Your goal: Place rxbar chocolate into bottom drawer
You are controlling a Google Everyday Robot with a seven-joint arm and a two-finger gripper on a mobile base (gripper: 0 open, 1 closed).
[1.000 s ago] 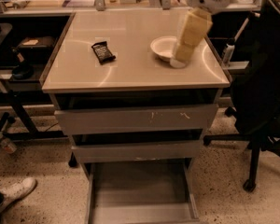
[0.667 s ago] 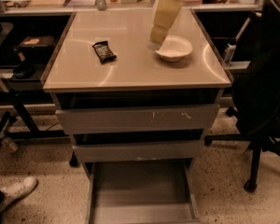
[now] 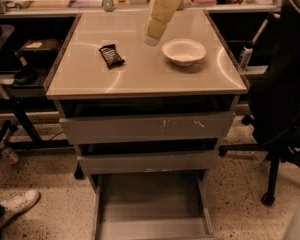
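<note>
The rxbar chocolate [image 3: 111,55] is a small black wrapped bar lying flat on the left part of the beige cabinet top [image 3: 140,76]. The bottom drawer [image 3: 152,204] is pulled out at the foot of the cabinet, and its grey floor shows bare. My arm comes down from the top edge, and my gripper [image 3: 151,38] hangs at its cream-coloured end above the middle of the top. It is to the right of the bar and left of the white bowl [image 3: 184,51].
The two shallower drawers [image 3: 147,126] above the bottom one stand slightly open. A black office chair [image 3: 282,99] stands close on the right. A shoe [image 3: 17,206] and desk legs are at the lower left. Cluttered benches lie behind the cabinet.
My arm has swung left across the cabinet top, from over the bowl to the left of it, nearer the bar. The bar and bowl have not moved.
</note>
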